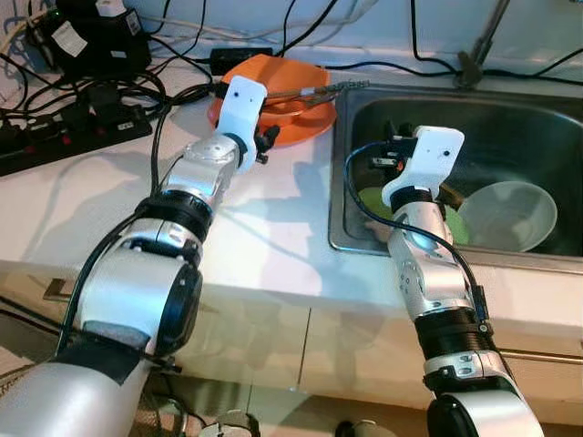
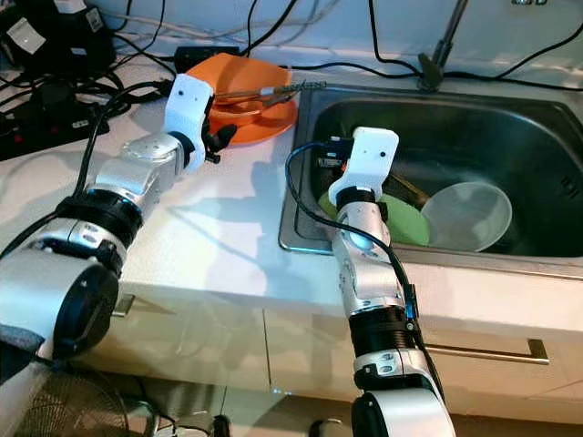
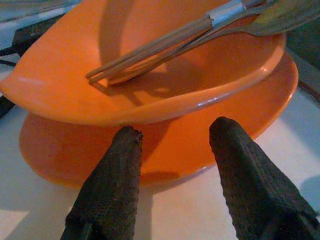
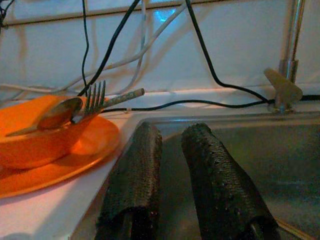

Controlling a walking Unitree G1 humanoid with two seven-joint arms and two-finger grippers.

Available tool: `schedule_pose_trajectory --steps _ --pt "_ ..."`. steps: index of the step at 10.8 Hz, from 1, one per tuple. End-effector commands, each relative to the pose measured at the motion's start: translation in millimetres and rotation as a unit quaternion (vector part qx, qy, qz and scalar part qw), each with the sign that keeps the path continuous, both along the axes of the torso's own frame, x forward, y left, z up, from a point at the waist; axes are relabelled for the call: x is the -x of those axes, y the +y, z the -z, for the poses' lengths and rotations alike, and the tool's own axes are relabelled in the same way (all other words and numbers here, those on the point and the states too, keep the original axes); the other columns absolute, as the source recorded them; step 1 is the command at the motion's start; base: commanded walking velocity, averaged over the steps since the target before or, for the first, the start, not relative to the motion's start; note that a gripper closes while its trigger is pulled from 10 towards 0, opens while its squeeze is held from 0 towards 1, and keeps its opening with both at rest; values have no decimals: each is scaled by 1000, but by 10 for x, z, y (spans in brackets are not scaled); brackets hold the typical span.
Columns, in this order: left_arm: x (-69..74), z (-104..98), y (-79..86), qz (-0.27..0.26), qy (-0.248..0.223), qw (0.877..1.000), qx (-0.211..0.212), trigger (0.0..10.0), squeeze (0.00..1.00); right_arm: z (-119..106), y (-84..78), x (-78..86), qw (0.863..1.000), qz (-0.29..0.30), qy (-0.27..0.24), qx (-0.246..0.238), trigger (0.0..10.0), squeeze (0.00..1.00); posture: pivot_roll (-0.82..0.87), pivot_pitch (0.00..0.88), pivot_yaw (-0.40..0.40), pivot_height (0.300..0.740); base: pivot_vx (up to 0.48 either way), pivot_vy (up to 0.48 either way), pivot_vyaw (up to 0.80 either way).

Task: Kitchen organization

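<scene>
An orange bowl sits on an orange plate on the white counter, left of the sink. Chopsticks, a fork and a spoon lie across the bowl. My left gripper is open, low over the counter, with its fingertips just short of the plate's near rim and nothing between them. My right gripper hovers over the sink's left part; its fingers are nearly together and hold nothing. In the sink lie a green plate and a pale bowl.
A black power strip and tangled cables cover the counter's back left. More cables run along the wall behind the bowl. The tap stands behind the sink. Cabinet drawers with a metal handle are below the counter edge.
</scene>
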State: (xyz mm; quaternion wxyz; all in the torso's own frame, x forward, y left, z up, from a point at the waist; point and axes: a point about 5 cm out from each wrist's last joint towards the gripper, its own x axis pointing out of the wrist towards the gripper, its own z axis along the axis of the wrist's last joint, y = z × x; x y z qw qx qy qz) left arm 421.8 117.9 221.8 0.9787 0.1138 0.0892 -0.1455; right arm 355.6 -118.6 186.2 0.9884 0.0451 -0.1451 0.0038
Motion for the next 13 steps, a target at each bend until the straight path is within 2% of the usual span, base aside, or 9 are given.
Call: schedule_pose_trajectory --steps 1,2,5,8,13 --pt "-20 -79 0 -4 -9 1000 -5 10000 0 -39 -22 17 1000 4 -7 1 10000 0 57 101 41 740 0 0 0" --pt "-26 -101 -16 -5 -9 1000 3 10000 0 -41 -26 24 1000 4 -7 1 10000 0 47 102 42 740 0 0 0" --pt "-26 -83 -61 -8 -8 1000 -11 10000 0 -34 -74 55 1000 12 -6 4 10000 0 8 109 52 740 0 0 0" --pt "-15 0 -42 -16 6 1000 -13 10000 0 -33 -134 81 1000 24 -6 7 10000 0 -17 111 63 740 0 0 0" --pt "33 204 -73 -6 40 999 -14 10000 0 -19 -113 94 1000 24 0 5 10000 0 -3 111 64 740 0 0 0"
